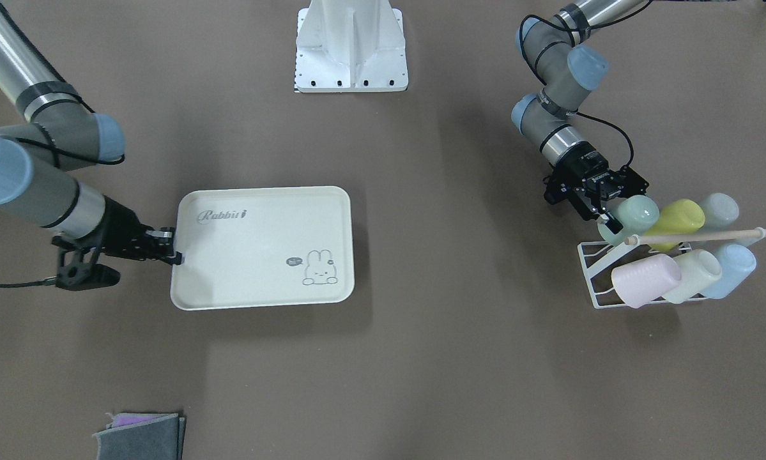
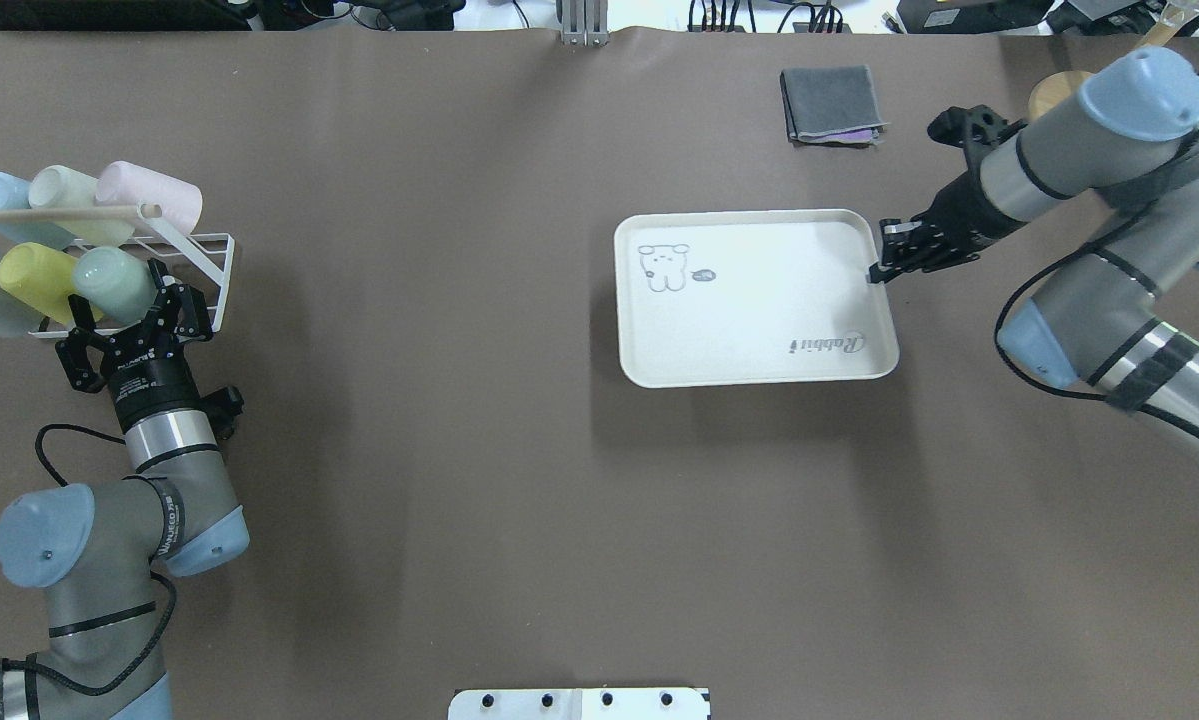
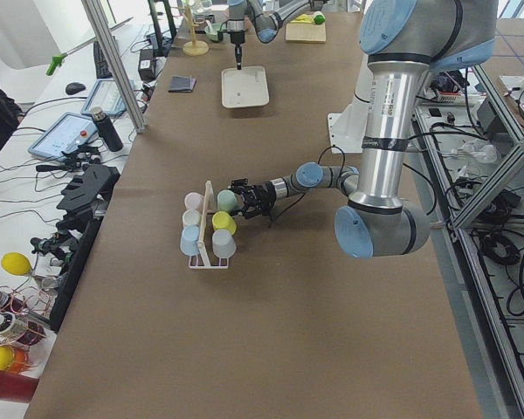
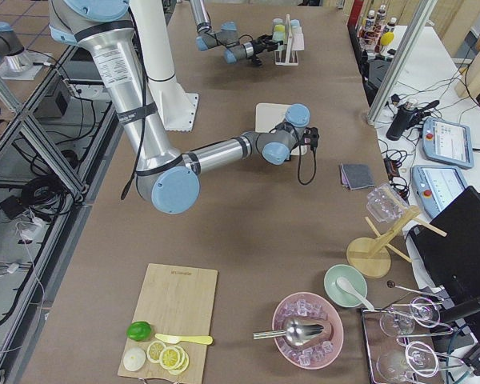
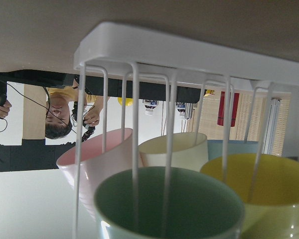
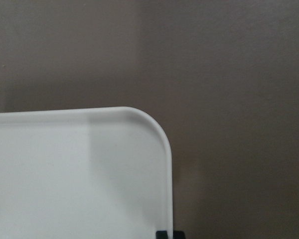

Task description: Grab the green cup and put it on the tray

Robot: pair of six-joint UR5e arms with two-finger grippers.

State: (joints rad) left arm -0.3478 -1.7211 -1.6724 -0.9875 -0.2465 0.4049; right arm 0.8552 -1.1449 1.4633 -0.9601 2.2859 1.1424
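Nothing placed yet: green cup (image 2: 114, 281) lay in the rack (image 2: 205, 262) at the desk's (image 2: 459, 450) 9 o'clock overhead, left pincer (image 2: 137, 308) spread around its body, right pincer (image 2: 877, 268) clenched on the tray's (image 2: 759, 320) 3 o'clock rim.

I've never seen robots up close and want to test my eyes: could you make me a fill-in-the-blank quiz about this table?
1. The white wire rack holds ___ cups.
2. The left pincer is at the green cup, whose neighbour in its row is the ___ one.
3. The tray, with the right pincer at its rim, bears the word ___.

Missing words: six; yellow; Rabbit.
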